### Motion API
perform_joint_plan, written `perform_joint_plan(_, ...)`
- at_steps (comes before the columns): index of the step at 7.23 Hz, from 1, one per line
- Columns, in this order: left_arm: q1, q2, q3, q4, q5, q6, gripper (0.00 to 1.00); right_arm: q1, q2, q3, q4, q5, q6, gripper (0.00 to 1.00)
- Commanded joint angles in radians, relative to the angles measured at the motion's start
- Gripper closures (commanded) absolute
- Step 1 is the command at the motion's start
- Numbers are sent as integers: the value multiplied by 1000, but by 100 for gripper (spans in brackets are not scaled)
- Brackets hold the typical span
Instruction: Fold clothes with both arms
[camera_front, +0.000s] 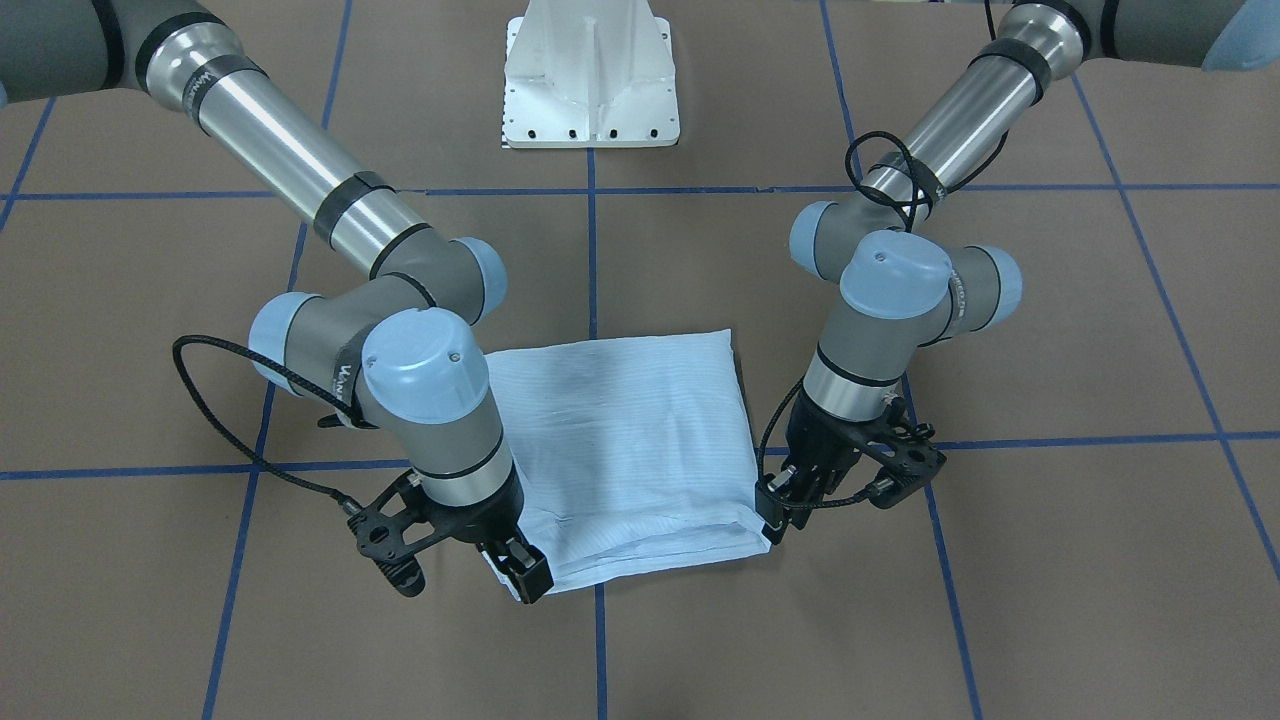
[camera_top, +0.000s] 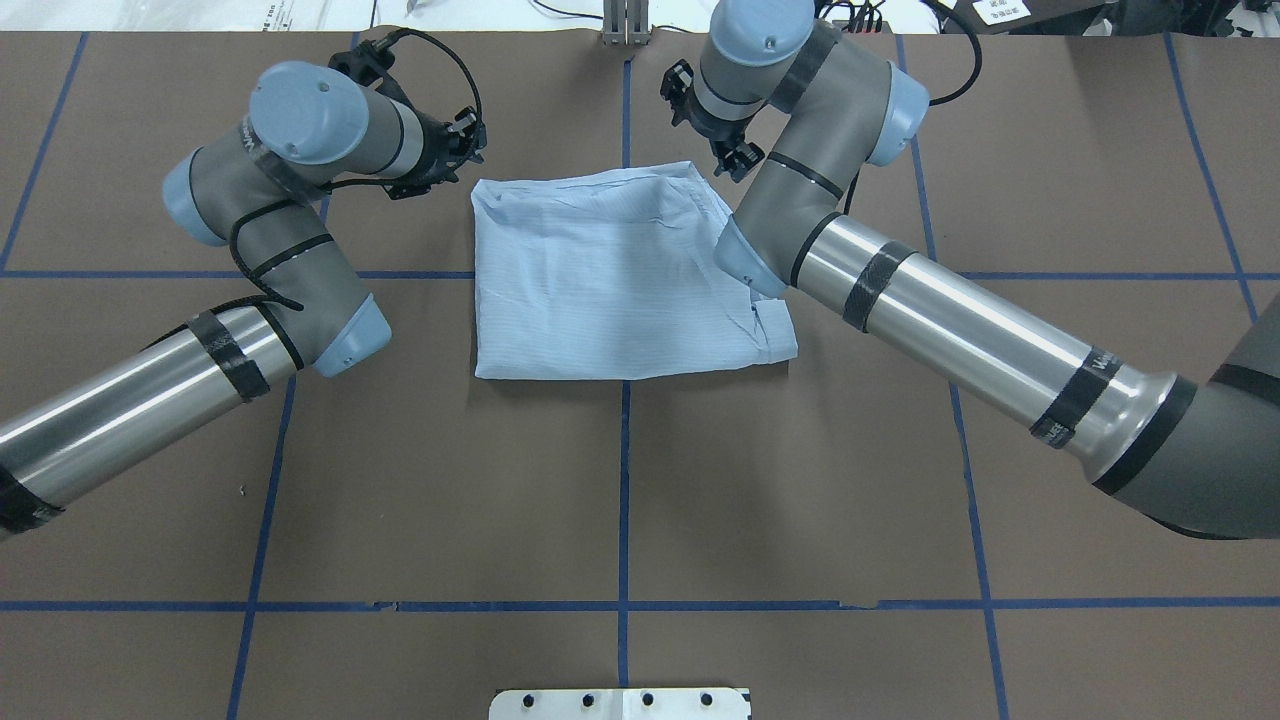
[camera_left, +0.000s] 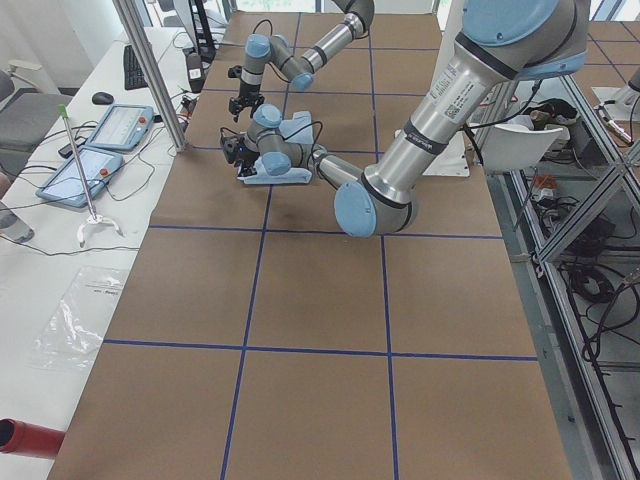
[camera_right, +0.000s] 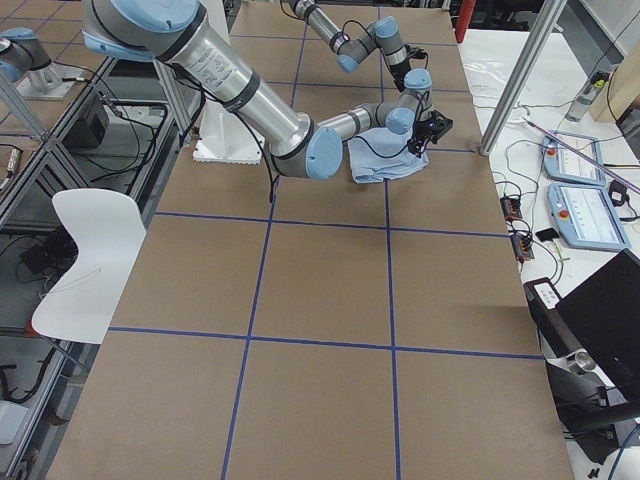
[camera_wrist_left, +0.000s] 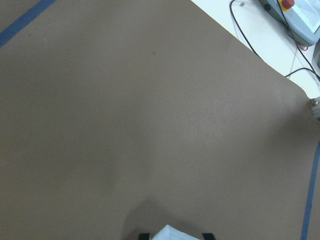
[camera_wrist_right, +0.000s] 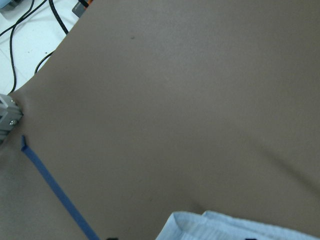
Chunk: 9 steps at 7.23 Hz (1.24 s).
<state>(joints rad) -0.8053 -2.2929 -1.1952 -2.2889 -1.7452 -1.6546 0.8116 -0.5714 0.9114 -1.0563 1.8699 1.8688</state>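
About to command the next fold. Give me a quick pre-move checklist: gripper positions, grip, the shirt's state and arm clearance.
1. Left gripper at the shirt's operator-side corner: ok.
2. Right gripper at the other operator-side corner: ok.
3. Both grippers closed on cloth: no. Each wrist view shows cloth and two parted fingertips at its bottom edge.
4. Shirt lying as a compact rectangle, no sleeve trailing out: ok.
5. Right arm clear of the shirt: cannot tell. Its elbow overlaps the shirt's edge in the overhead view.
6. Left arm well apart from the right arm: ok.

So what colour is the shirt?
The shirt is pale blue with fine stripes; front-facing view shows it best.
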Motion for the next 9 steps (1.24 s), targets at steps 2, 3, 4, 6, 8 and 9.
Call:
perform_joint_plan(2,-57,45,-6,-4,-49,237,54,114,-191,146,-23,145,-349,0)
perform_joint_plan(3,-98,85,-23,-4,-122,395,54,179,-273,209,-81,222,-557,0)
perform_joint_plan(4,-139,143,-71,-3,-199,527,51,243,-339,269,-168,282,-790,0)
perform_joint_plan(6,-242,240,-122,3,-328,814,46,383,-396,320,-340,386,-1177,0)
perform_joint_plan(8,-343,335,-197,12,-442,988,45,499,-464,372,-425,410,-1424,0)
perform_joint_plan(9,-386,398,-223,12,-450,1110,33,529,-531,444,-477,416,-1521,0)
